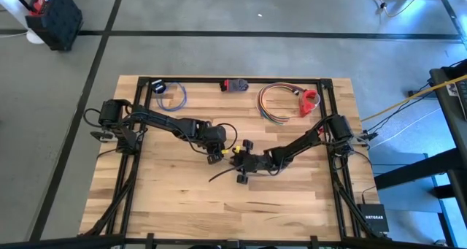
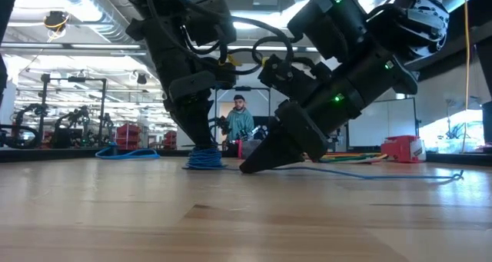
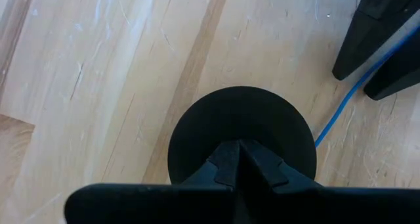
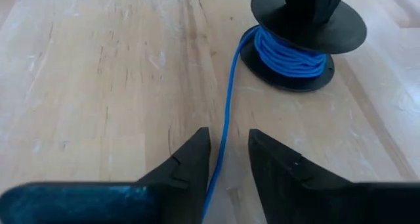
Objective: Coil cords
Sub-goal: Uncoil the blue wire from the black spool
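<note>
Between the right gripper's (image 4: 228,159) spread fingers, the blue cord (image 4: 226,115); left gripper's (image 3: 240,163) fingers pressed together atop its black spool (image 3: 241,129).

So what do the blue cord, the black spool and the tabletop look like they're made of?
Blue cord: probably plastic- or rubber-jacketed wire, smooth and evenly coloured, bending limply into tight wraps.
Black spool: likely moulded or printed plastic, matte, with thin flat flanges and crisp edges.
Tabletop: wood, seemingly butcher block, with visible grain, joined strips and fine scratches in a light finish.
</note>
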Controlling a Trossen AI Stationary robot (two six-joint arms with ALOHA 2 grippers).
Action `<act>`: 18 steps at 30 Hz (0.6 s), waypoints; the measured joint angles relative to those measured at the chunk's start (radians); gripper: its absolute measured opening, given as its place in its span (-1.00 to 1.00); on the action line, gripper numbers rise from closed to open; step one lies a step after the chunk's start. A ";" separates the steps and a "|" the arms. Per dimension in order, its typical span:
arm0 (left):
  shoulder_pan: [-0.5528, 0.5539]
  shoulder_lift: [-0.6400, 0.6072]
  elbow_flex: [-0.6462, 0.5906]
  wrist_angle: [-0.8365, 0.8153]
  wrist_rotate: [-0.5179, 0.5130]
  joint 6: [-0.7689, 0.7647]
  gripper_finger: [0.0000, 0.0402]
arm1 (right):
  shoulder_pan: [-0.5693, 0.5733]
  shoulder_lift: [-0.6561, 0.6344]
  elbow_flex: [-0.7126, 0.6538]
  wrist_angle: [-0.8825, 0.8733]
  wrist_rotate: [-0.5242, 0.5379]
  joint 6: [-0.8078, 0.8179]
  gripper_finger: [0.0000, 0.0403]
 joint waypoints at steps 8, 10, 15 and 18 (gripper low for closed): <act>0.000 0.000 0.000 0.000 0.000 0.000 -0.98 | -0.039 0.000 0.001 -0.026 -0.052 0.019 -0.63; 0.000 0.000 0.000 0.001 0.000 0.000 -0.98 | -0.042 0.000 0.001 -0.026 -0.054 0.018 -0.78; 0.000 0.000 0.000 0.002 0.000 0.000 -0.98 | -0.038 0.001 0.000 -0.026 -0.035 -0.056 -0.94; 0.000 0.000 0.000 0.002 0.000 0.000 -0.98 | -0.012 -0.009 0.001 -0.050 0.000 -0.101 -0.95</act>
